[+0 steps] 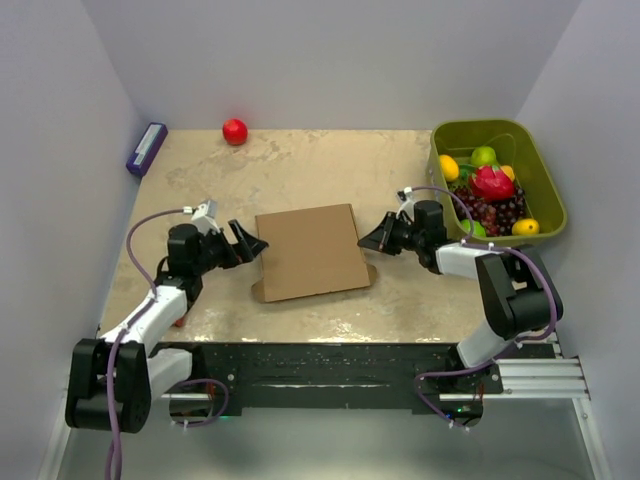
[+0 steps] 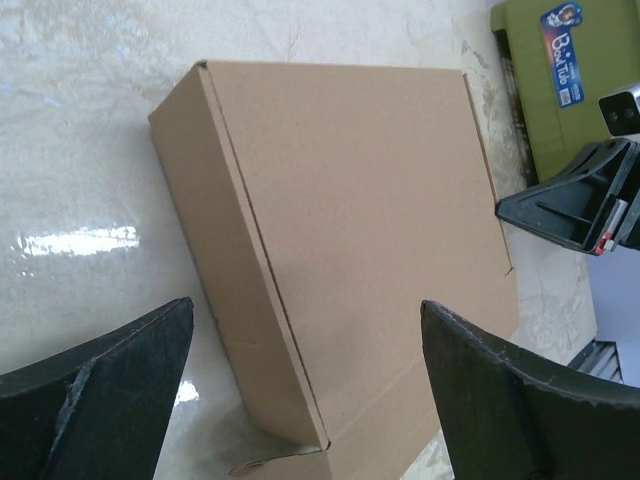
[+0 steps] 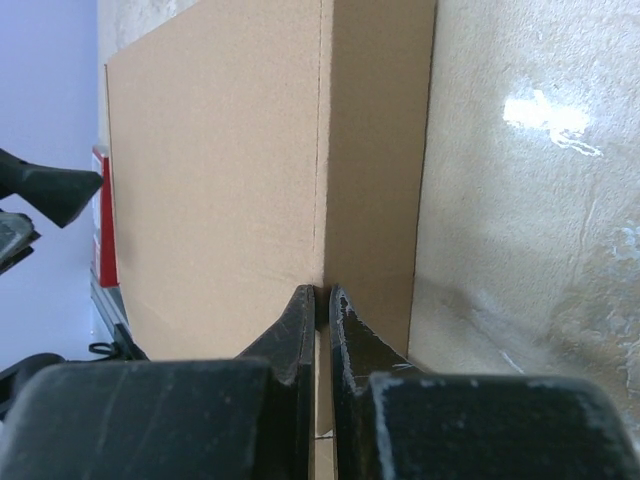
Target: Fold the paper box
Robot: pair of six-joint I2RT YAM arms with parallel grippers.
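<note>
The paper box is a shallow brown cardboard rectangle lying closed and flat in the middle of the table. A small tab sticks out at its near right corner. My left gripper is open at the box's left edge, and in the left wrist view its jaws stand wide over the box's near corner without touching it. My right gripper is shut, with only a thin slit between the fingers. Its tips are against the top edge of the box's right side wall.
A green bin of toy fruit stands at the back right, close behind the right arm; it also shows in the left wrist view. A red ball lies at the back edge. A purple box lies at the back left.
</note>
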